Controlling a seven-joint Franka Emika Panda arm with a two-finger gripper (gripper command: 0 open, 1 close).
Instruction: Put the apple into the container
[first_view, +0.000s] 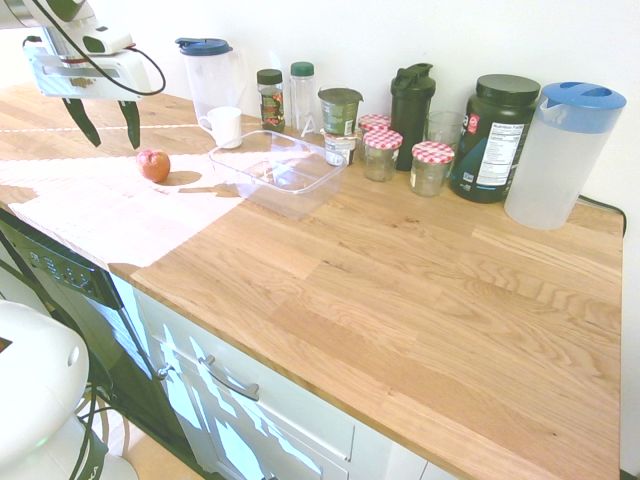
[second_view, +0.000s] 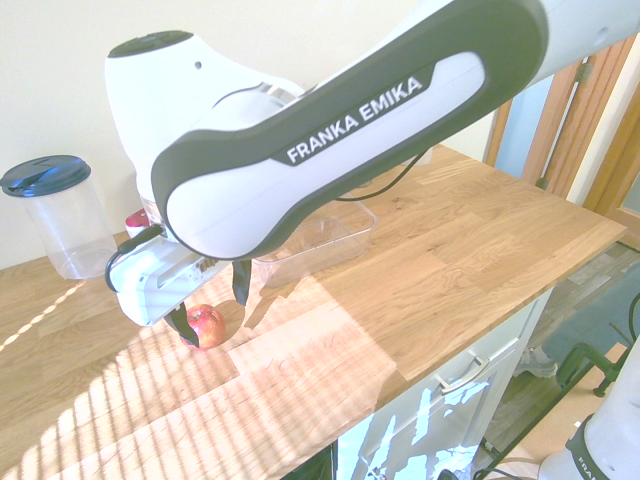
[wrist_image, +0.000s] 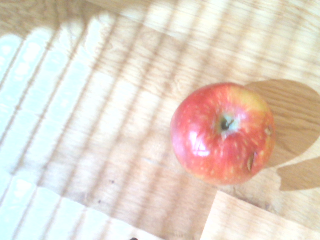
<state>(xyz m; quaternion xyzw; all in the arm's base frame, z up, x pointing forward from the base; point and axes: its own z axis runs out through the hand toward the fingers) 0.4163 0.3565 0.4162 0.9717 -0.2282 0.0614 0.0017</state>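
gripper (first_view: 101, 122) hovering with fingers apart above the apple (first_view: 153, 165), which is sitting on the counter (first_view: 420, 290) well back from its front edge, beside the container (first_view: 278, 168); apple likely firm, smooth, rollable; gripping across its widest girth looks best.

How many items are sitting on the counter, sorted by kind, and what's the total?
Apple: 1
Clear container: 1
White mug: 1
Blue-lidded pitchers: 2
Checker-lidded jars: 3
Spice bottles: 2
Green-lidded tub: 1
Black shaker bottle: 1
Large dark supplement tub: 1
Clear glass: 1
Total: at least 14
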